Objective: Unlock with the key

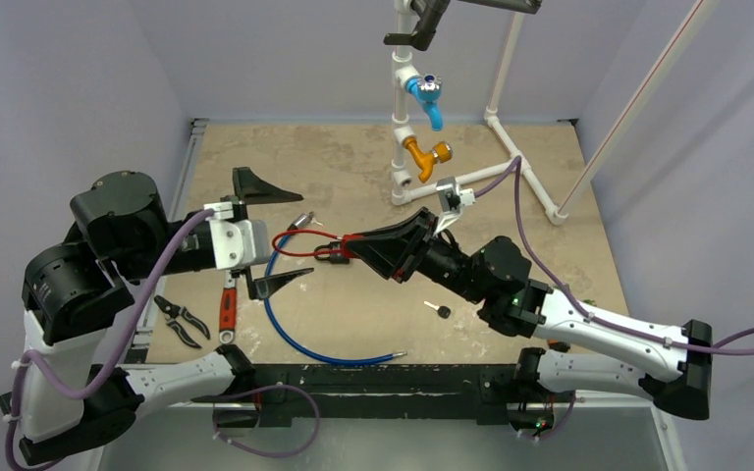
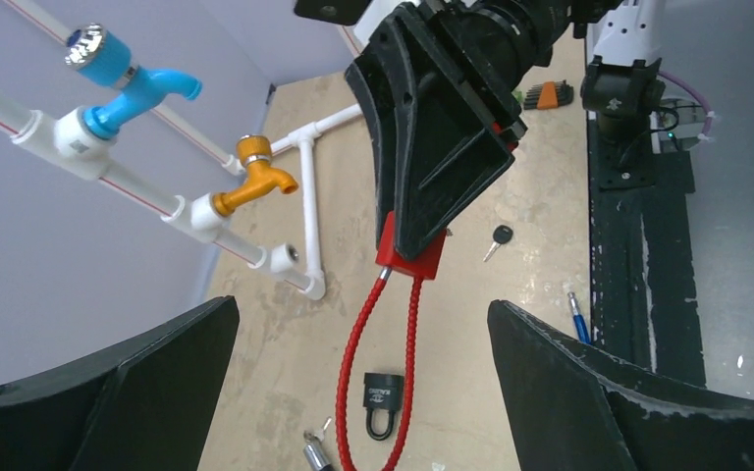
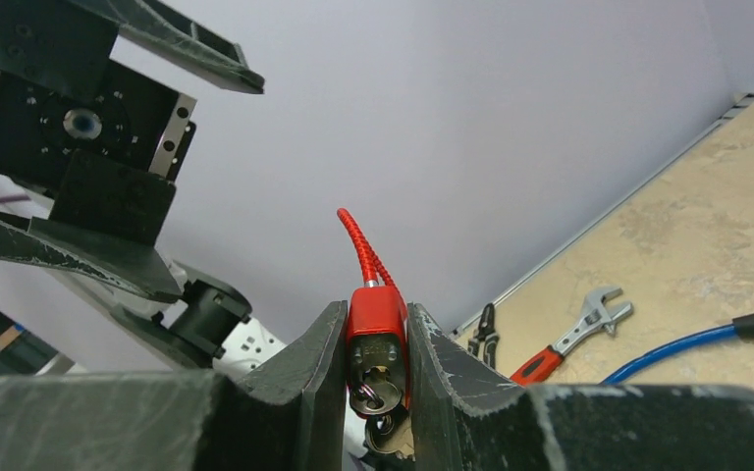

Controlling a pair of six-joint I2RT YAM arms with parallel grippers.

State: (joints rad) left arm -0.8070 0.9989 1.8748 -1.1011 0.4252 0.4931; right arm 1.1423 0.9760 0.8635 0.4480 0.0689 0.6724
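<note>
Right claw (image 1: 358, 247): pinches the red lock (image 3: 374, 314).
Key (image 3: 376, 397): stuck in the lock, between the right claw's fingers.
Left claw (image 1: 304, 234): wide open, holds nothing, just beside the lock.

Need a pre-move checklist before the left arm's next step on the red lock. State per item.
1. Right gripper clamped on red lock: ok.
2. Key seated in the lock: ok.
3. Left gripper open and empty: ok.
4. Key visible from the left wrist view: not ok, hidden behind the right gripper.
5. Red cable free of the lock: not ok, both ends enter the body.
6. Key turned: cannot tell.
</note>
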